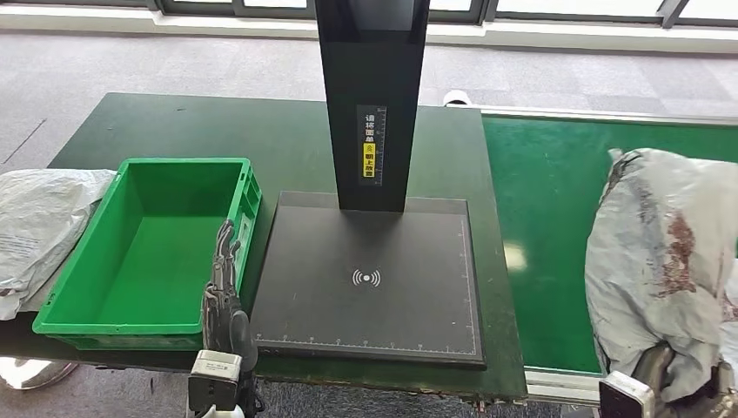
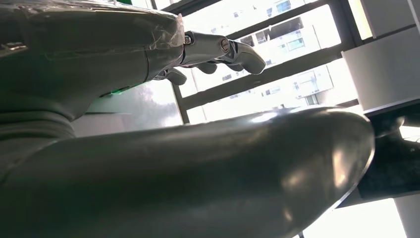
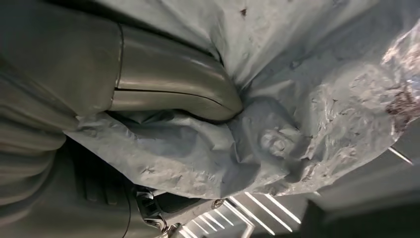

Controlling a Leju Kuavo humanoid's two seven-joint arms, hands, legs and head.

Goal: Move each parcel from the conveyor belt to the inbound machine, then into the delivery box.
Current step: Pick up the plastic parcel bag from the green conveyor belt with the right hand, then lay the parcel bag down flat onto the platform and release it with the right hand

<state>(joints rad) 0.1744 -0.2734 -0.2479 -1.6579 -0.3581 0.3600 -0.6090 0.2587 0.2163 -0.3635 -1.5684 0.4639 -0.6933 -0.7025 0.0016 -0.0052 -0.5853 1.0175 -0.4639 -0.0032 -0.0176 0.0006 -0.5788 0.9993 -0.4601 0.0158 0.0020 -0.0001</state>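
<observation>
A crumpled grey plastic parcel (image 1: 666, 261) with dark red smears stands up over the near right part of the green conveyor belt (image 1: 544, 218). My right hand (image 1: 670, 383) grips its lower end. In the right wrist view the thumb (image 3: 173, 89) presses into the parcel's (image 3: 307, 99) folds. The black inbound machine (image 1: 365, 279) with its flat scan plate and tall pillar stands in the middle. The green delivery box (image 1: 187, 163) lies left of it and holds nothing. My left hand (image 1: 222, 287) hangs at the box's near right corner with its fingers (image 2: 223, 49) stretched out, holding nothing.
Another grey plastic bag (image 1: 35, 226) lies on the dark green table (image 1: 261, 131) left of the box. The machine's pillar (image 1: 372, 104) rises over the back of the plate. Grey floor and windows lie beyond the table.
</observation>
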